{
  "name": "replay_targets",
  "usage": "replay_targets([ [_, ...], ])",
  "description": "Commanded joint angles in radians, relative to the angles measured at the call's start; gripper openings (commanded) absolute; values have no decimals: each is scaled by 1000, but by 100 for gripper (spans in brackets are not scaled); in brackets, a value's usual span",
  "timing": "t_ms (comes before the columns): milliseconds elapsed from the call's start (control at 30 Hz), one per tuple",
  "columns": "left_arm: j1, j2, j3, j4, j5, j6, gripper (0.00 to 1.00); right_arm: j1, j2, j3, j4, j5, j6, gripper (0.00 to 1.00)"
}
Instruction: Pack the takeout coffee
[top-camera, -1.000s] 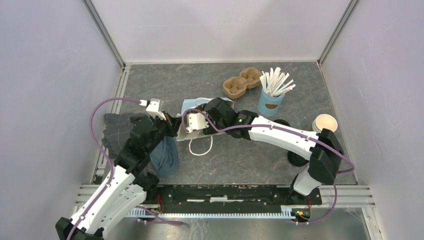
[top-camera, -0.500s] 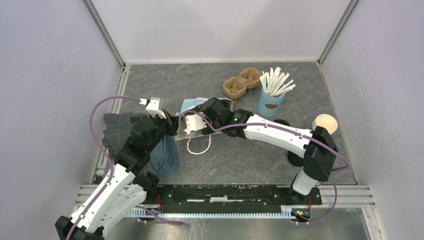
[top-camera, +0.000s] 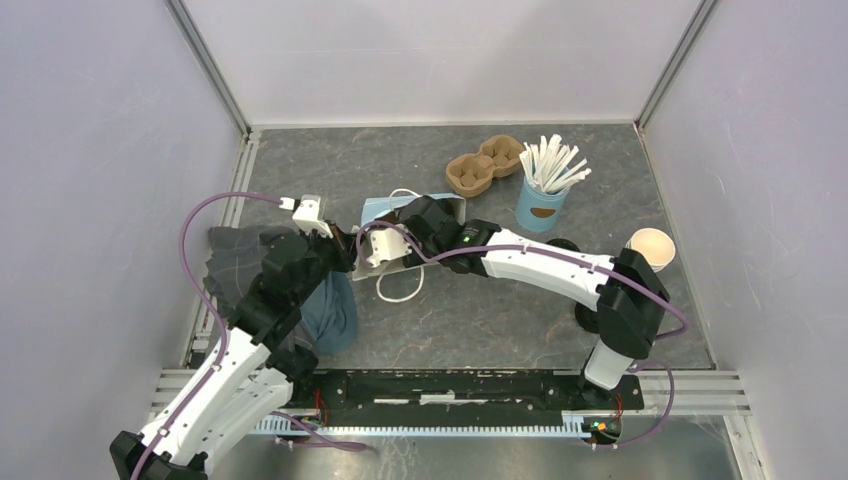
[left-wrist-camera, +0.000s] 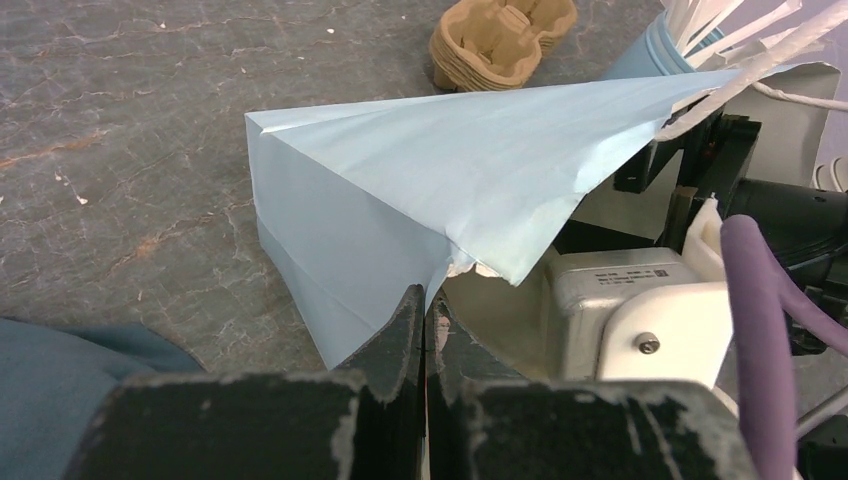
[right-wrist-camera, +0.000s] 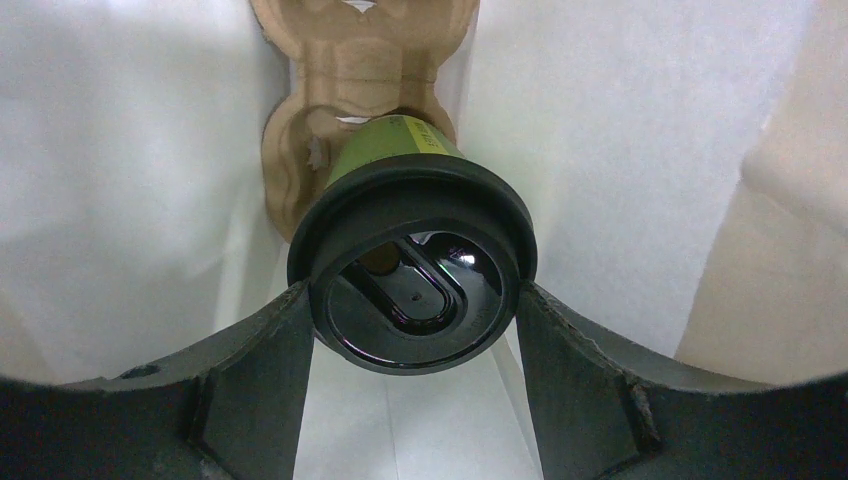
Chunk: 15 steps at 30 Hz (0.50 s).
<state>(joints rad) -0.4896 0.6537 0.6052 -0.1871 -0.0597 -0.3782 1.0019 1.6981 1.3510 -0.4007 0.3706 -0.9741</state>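
Observation:
In the right wrist view the takeout coffee (right-wrist-camera: 415, 275), a dark-green cup with a black lid, is inside the bag's white interior (right-wrist-camera: 120, 150). My right gripper (right-wrist-camera: 412, 300) is shut on it, one finger on each side of the lid. A brown cardboard carrier (right-wrist-camera: 355, 60) lies just beyond the cup in the bag. My left gripper (left-wrist-camera: 425, 300) is shut on the edge of the light-blue paper bag (left-wrist-camera: 420, 160) and holds its mouth up. From above, the bag (top-camera: 378, 210) lies mid-table with the right arm reaching into it; the cup is hidden there.
A cardboard cup tray (top-camera: 485, 165) and a light-blue cup of white sticks (top-camera: 542, 205) stand at the back right. A lidless cup (top-camera: 650, 245) stands by the right wall. Grey-blue cloth (top-camera: 330, 310) lies under the left arm. The bag's white cord handle (top-camera: 400, 288) trails on the table.
The right arm has pushed a little further left into the bag, and the bag's handles have shifted. The left arm has stayed where it was.

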Motion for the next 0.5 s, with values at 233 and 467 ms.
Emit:
replay_targets([
  [233, -3, -15, 28, -47, -35, 6, 2, -39, 14, -47, 96, -44, 1, 47],
  [467, -3, -2, 42, -60, -47, 16, 2, -39, 24, -2, 34, -124, 83, 47],
])
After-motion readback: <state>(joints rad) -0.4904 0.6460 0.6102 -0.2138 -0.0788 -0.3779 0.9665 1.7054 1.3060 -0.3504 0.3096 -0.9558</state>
